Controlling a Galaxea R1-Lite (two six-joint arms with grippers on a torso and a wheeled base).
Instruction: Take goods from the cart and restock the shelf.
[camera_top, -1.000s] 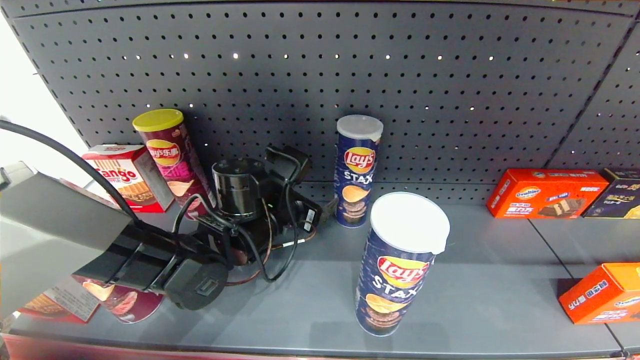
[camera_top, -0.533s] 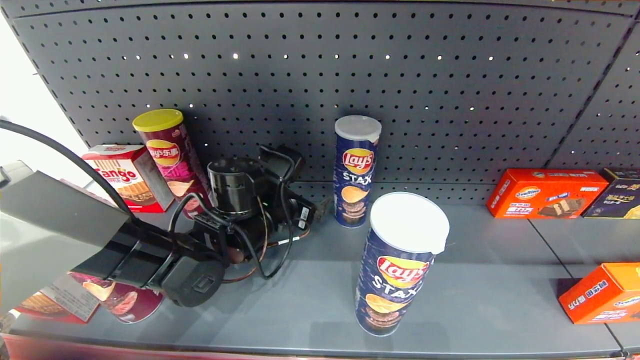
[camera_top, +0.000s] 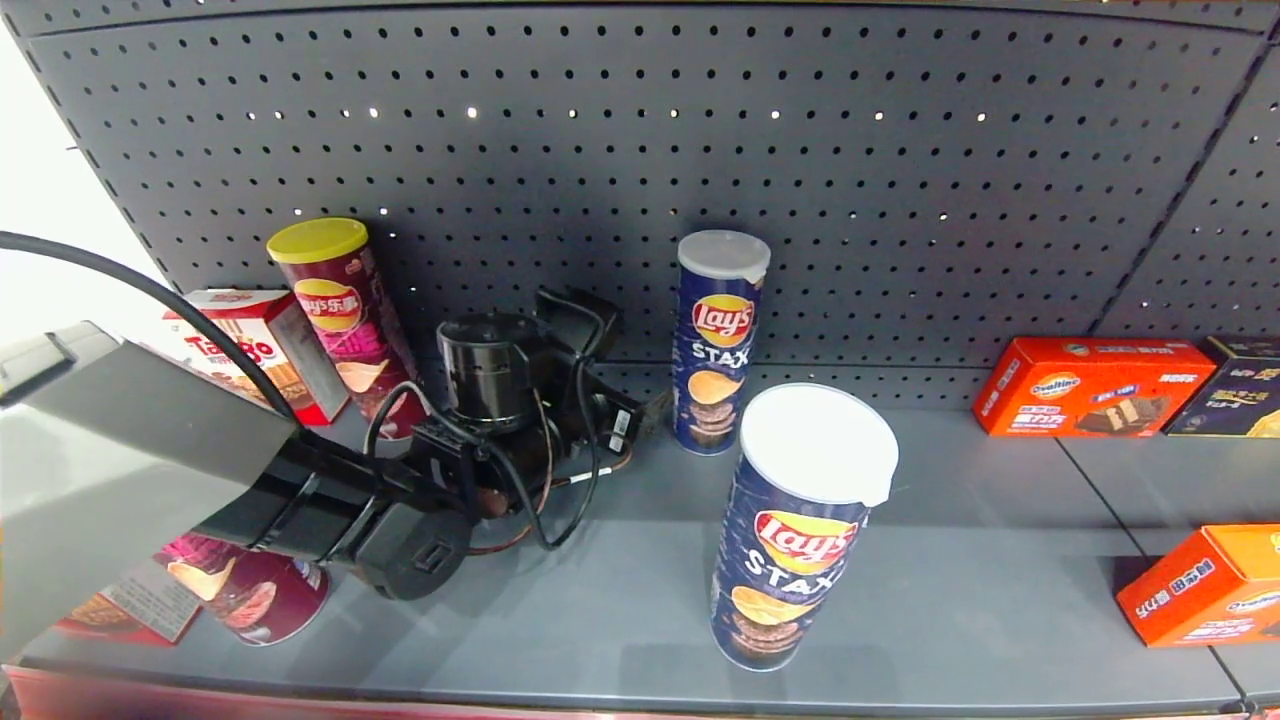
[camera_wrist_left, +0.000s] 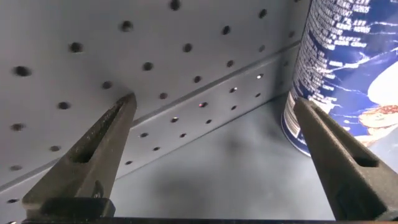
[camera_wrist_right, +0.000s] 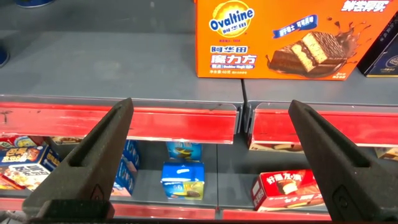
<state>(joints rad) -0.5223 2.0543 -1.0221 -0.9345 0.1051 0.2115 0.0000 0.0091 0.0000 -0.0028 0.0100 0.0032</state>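
Observation:
A tall blue chip can with a clear lid stands at the back of the grey shelf, against the pegboard. My left gripper lies low on the shelf just to the left of it. In the left wrist view the left gripper is open with nothing between its fingers, and the blue can stands just beside one fingertip. A second blue can stands nearer the shelf front. My right gripper is open and holds nothing, in front of the shelf edge below an orange box.
A maroon can with a yellow lid and a red wafer box stand behind the left arm. Another maroon can lies at the front left. Orange boxes sit on the right. A red price rail runs below.
My left arm drew back slightly to the left, then shifted a little to the right toward the rear blue can. The rear can has shifted slightly to the right; the front one stands as before.

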